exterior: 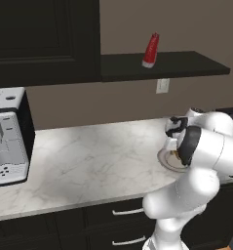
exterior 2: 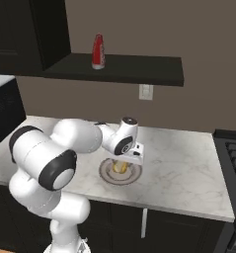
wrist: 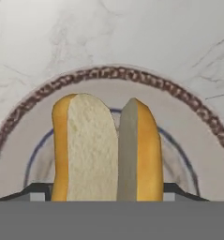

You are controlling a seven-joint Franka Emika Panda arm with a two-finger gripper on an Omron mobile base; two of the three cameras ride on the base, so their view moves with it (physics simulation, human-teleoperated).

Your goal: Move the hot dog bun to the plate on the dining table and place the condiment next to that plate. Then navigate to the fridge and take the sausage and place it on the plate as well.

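The hot dog bun (wrist: 106, 145), tan-yellow and split, lies on a beige dish with a brown patterned rim (wrist: 19, 140) on the marble wall counter (exterior: 88, 161). My gripper (wrist: 108, 194) reaches straight down over it, and its fingertips (wrist: 37, 196) sit against both long sides of the bun. From the right base view the bun (exterior 2: 120, 167) shows just under the gripper (exterior 2: 123, 160). The condiment (exterior: 151, 50), a slim red bottle, stands upright on the dark wall shelf (exterior: 186, 66). The plate, dining table, fridge and sausage are out of view.
A coffee machine (exterior: 8, 141) stands at the counter's left end. A black stove (exterior 2: 235, 153) borders the counter on the right. The shelf (exterior 2: 139, 69) overhangs the counter's back, with dark cabinets (exterior: 45, 39) to its left. A wall outlet (exterior 2: 145, 91) is below the shelf.
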